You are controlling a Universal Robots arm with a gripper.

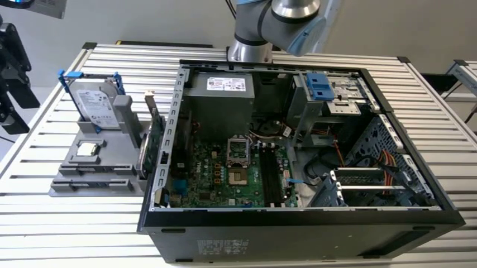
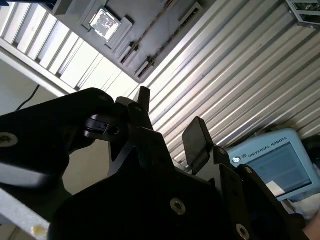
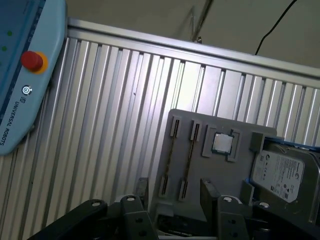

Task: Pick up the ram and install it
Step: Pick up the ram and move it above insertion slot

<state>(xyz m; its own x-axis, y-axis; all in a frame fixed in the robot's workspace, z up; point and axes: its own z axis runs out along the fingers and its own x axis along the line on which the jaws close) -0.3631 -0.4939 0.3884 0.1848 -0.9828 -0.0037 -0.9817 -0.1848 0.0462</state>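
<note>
My gripper (image 3: 174,185) (image 2: 171,110) hangs high above the slatted table, open, with nothing between its two dark fingers (image 3: 142,189). Below it lies the grey parts fixture (image 3: 235,175) (image 1: 71,187). Two narrow slots run along the fixture, each with a thin dark strip lying edge-on between end holders; this looks like the ram (image 3: 172,156) (image 2: 146,36), though I cannot tell for sure. In the exterior view the arm (image 1: 280,19) stands at the far side of the table behind the open computer case (image 1: 298,220), whose green motherboard (image 1: 223,178) shows dark memory slots (image 1: 272,178).
On the fixture sit a silver hard drive (image 1: 97,106) (image 3: 280,172) in a blue-tabbed frame and a square processor chip (image 1: 87,149) (image 3: 221,143). A green expansion card (image 1: 151,146) stands between fixture and case. A blue teach pendant (image 3: 22,75) (image 2: 272,162) lies on the table.
</note>
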